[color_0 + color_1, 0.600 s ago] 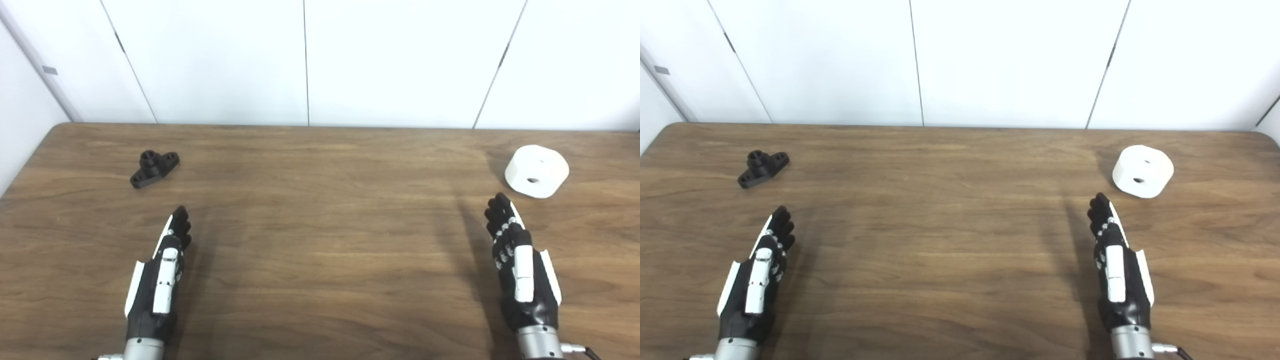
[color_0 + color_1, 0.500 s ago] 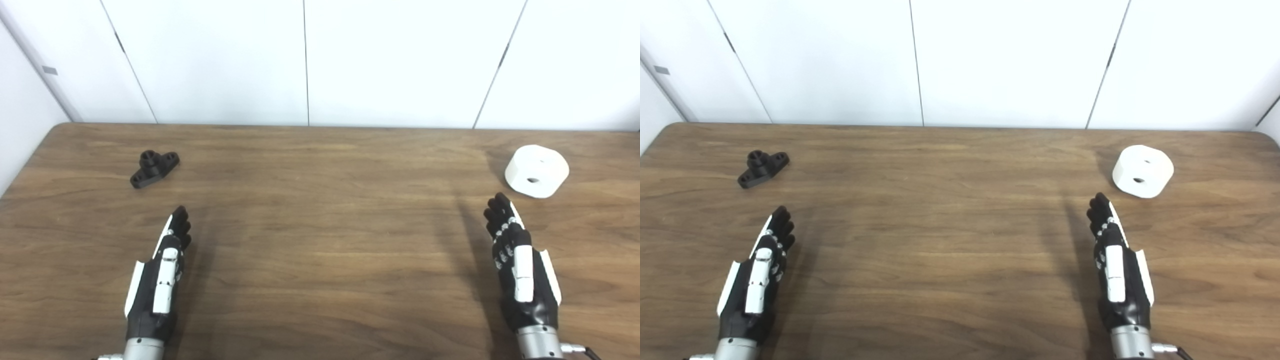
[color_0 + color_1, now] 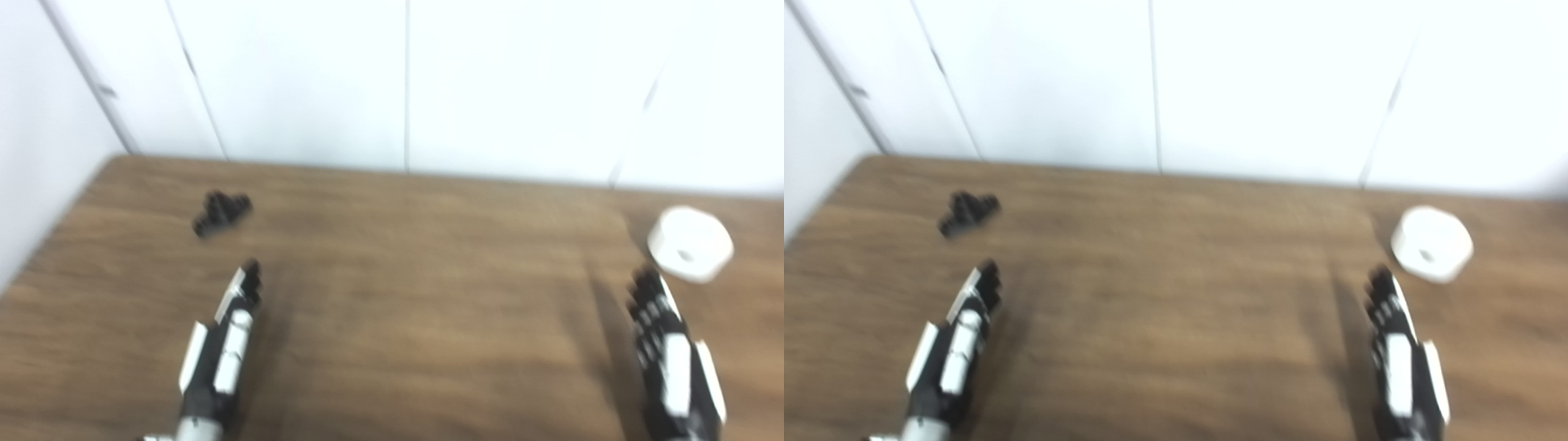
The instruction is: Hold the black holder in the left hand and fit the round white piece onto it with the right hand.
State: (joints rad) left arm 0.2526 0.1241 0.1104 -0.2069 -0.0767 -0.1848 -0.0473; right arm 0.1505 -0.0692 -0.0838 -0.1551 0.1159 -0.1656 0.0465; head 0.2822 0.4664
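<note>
The picture is blurred. A small black holder (image 3: 222, 212) lies on the wooden table (image 3: 416, 294) at the far left. The round white piece (image 3: 690, 243), with a hole in its face, lies at the far right. My left hand (image 3: 223, 343) is held open above the table, its fingertips a short way below and right of the holder. My right hand (image 3: 670, 361) is held open too, its fingertips just below and left of the white piece. Neither hand touches anything.
White wall panels (image 3: 404, 86) stand right behind the table's far edge. The table's left edge (image 3: 55, 233) runs close to the holder. Bare wood lies between the two hands.
The whole picture has shifted right and down and gone blurry, so the camera has moved. The hands and both parts keep their places relative to each other.
</note>
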